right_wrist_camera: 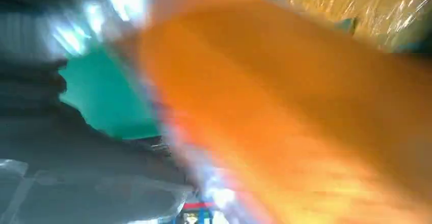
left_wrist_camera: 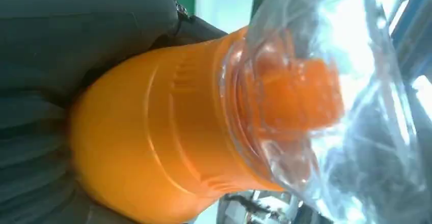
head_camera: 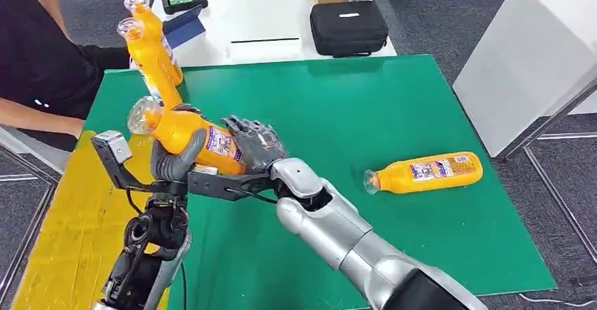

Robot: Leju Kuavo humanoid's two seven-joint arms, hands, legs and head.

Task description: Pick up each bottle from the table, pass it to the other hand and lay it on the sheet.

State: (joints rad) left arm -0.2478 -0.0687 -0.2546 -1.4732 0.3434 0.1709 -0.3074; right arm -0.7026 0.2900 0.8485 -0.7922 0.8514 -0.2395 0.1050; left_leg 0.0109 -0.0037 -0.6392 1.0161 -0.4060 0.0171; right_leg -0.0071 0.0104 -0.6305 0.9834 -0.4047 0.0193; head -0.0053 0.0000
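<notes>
Mid-handover, left centre of frame: my left hand (head_camera: 177, 156) wraps fingers round orange bottle (head_camera: 184, 131), right hand open beside it. One bottle (head_camera: 424, 172) lies on green sheet (head_camera: 338, 106) at right; two more (head_camera: 151, 49) wait upper left.

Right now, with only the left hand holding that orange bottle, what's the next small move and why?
Probably the right hand should draw back: the left hand already wraps the held bottle near its neck, so the handover looks complete and the yellow sheet lies on that side.
</notes>
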